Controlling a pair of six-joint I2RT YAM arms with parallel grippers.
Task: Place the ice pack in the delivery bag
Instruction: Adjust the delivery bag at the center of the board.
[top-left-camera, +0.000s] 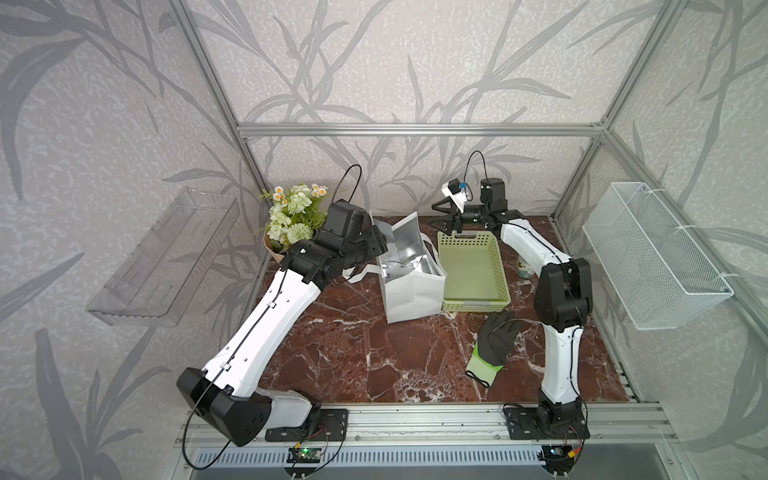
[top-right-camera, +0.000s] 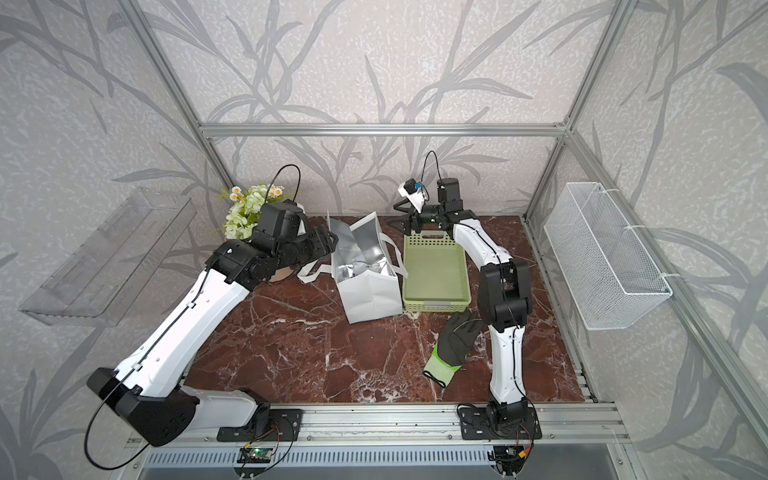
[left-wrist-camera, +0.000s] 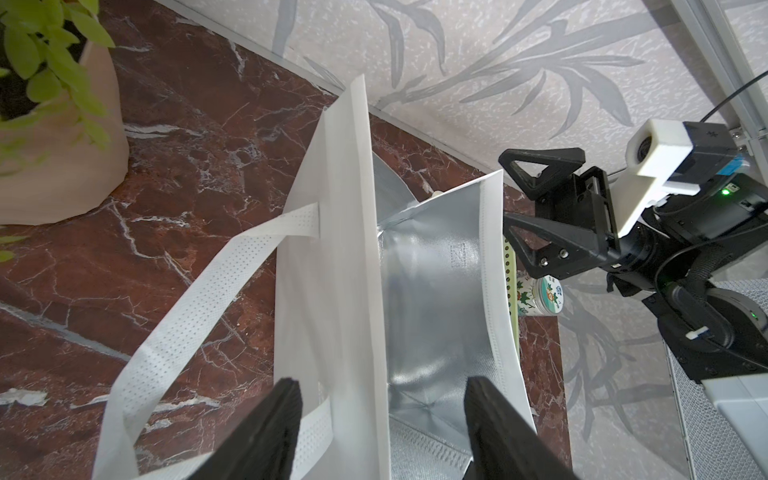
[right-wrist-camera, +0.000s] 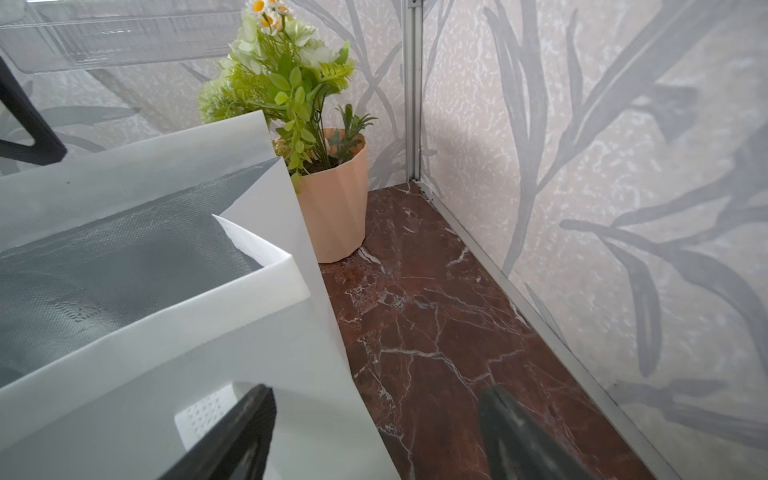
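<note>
We see the marble table (top-left-camera: 332, 353) bearing the delivery bag (top-left-camera: 411, 295) beside a green basket (top-left-camera: 473, 270), a glove (top-left-camera: 494, 345) toward its front edge, a flowerpot (right-wrist-camera: 336, 199) in its far-left corner.

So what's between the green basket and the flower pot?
The open delivery bag, with the left gripper at its rim, in both top views.

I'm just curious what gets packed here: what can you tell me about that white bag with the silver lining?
The white rectangular tote bag with shiny silver foil lining stands upright and open on the red-brown marble tabletop, its side against the pale green plastic basket. Two white perforated strap handles hang outside it. Its walls look creased.
</note>
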